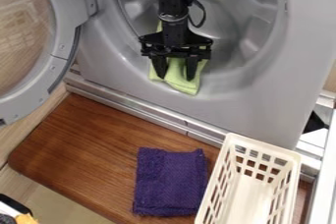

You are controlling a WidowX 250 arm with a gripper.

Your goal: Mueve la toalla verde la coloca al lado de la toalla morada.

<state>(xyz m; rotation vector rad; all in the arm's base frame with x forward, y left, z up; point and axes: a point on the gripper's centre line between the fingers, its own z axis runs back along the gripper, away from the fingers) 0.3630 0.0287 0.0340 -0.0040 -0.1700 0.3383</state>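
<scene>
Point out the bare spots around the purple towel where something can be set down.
The wooden board has a broad bare patch between the purple towel and the open door, and another between that towel and the washer's front. It is tight beside the white basket and at the drum opening, where the tool and green towel sit.

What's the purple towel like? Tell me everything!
The purple towel is dark, with a bumpy, woven-looking surface, like thick cloth. It's folded into a rough, soft-edged rectangle, with a fold running along its left side. It lies flat on the brown wooden board, right beside the cream basket. I can't tell if they touch.
</scene>
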